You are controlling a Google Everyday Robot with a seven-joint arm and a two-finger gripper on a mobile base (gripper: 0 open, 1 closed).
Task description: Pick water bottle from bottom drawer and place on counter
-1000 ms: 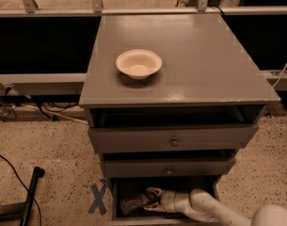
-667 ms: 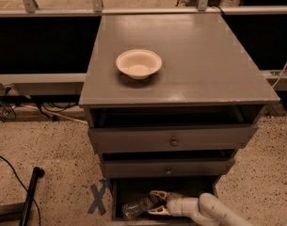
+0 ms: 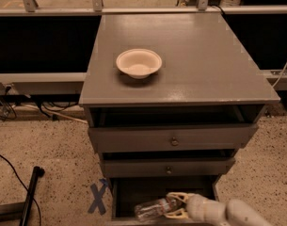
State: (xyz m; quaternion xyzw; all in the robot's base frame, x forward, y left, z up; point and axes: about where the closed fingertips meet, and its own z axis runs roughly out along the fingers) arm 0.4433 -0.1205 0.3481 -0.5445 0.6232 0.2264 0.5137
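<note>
The water bottle is a small clear crinkled plastic bottle held on its side off the floor of the open bottom drawer, a dark box at the foot of the cabinet. My gripper comes in from the lower right on a white arm and is shut on the bottle's right end, inside the drawer. The counter is the flat grey top of the cabinet, far above the gripper.
A white bowl stands on the counter's left half. Two shallower drawers with knobs are partly open above the bottom drawer. A blue X tape mark and a black bar lie on the floor to the left.
The gripper and bottle have shifted up, to the right and toward the drawer's front. The bowl and drawers have not moved.
</note>
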